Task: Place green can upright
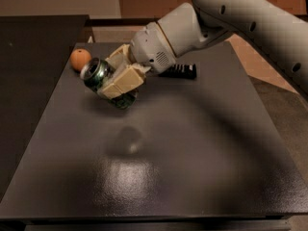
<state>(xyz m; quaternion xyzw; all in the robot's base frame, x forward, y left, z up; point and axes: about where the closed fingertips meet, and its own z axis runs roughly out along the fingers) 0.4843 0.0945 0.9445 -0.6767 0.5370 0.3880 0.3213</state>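
Note:
The green can (99,77) is held in the air, tilted, with its silver rimmed end facing up and to the left. My gripper (115,76) is shut on the can, its cream fingers (122,82) clamped across the can's side. The can hangs above the dark table (202,143), over its far left part. The can's lower end shows below the fingers.
An orange fruit (80,59) lies on the table just left of the can. A flat black ribbed packet (180,71) lies behind the gripper's wrist. My white arm (250,18) reaches in from the upper right. The table's left edge borders a dark surface (33,57).

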